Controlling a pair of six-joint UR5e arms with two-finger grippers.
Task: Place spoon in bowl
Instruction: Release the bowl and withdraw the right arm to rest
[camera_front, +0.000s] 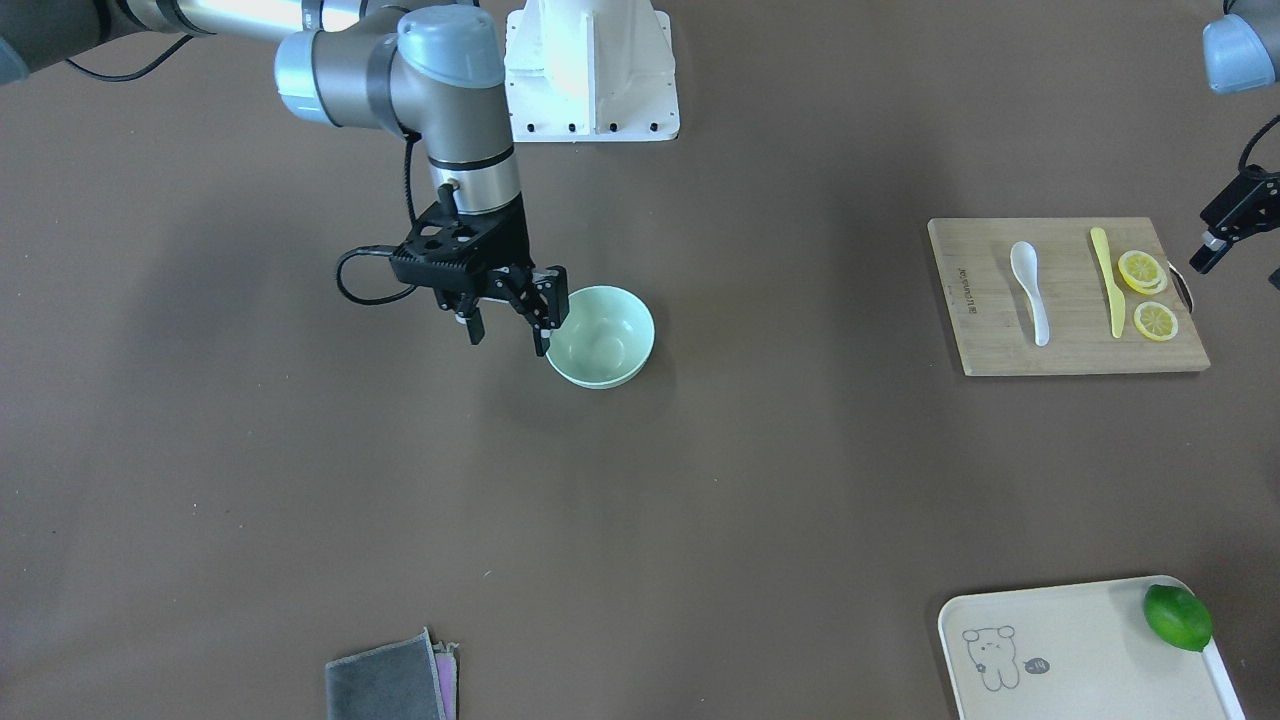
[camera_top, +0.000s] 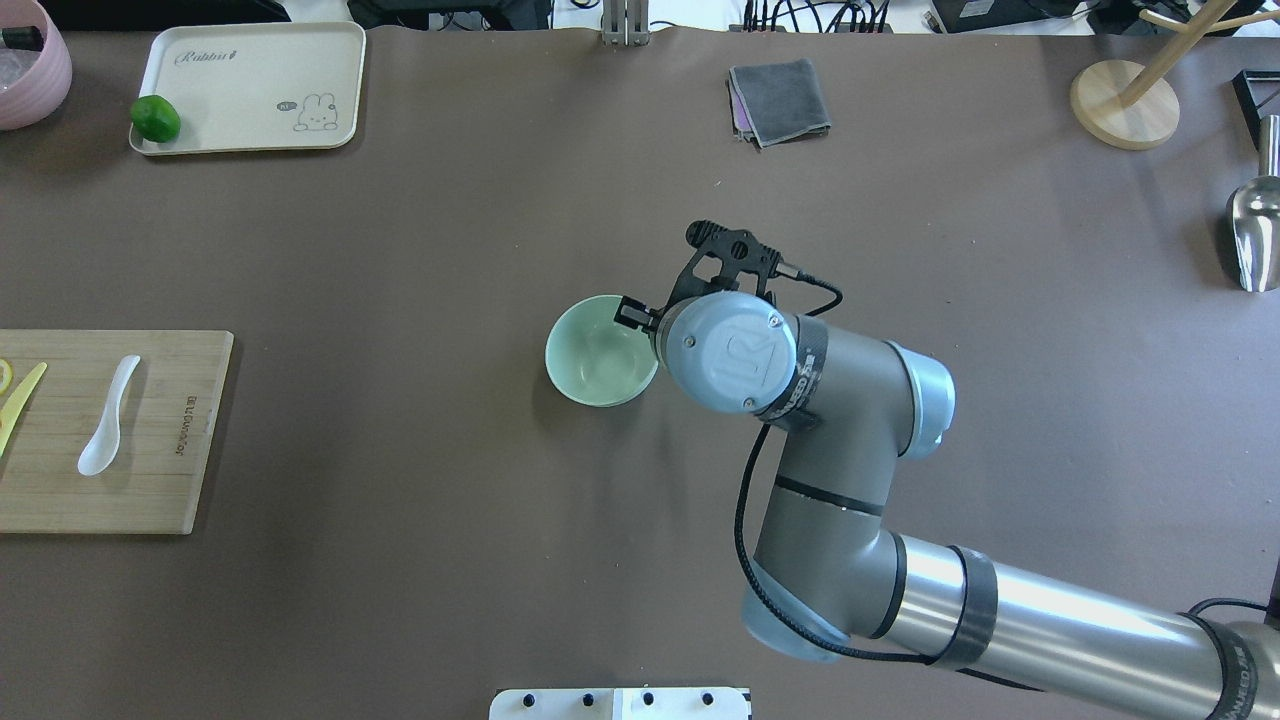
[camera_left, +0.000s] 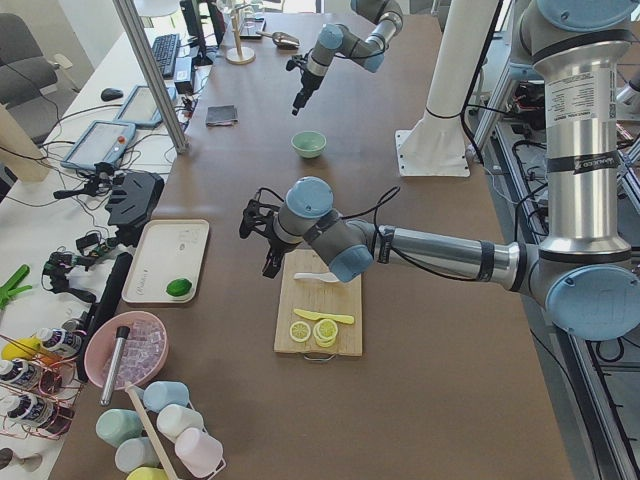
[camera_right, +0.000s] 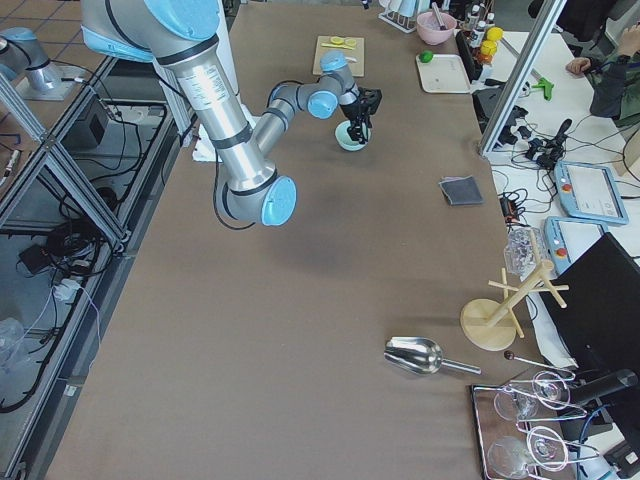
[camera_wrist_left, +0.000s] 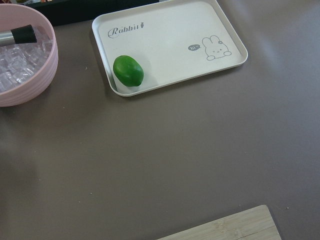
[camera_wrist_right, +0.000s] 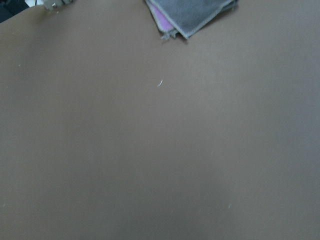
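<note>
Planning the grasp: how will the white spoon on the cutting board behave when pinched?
The spoon looks glossy, so probably slippery in a pinch. It seems rigid and thick, likely stiff, not floppy. Its rounded scoop may rock if pressed.

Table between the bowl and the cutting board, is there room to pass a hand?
Yes, the table lies bare from bowl to cutting board. At the two ends: the board, holding spoon, knife and lemon slices, and the bowl's rim at the right gripper.

Lime (camera_front: 1178, 617) on tray (camera_front: 1080, 645) — grey cloth (camera_front: 385, 682) well apart.
</note>
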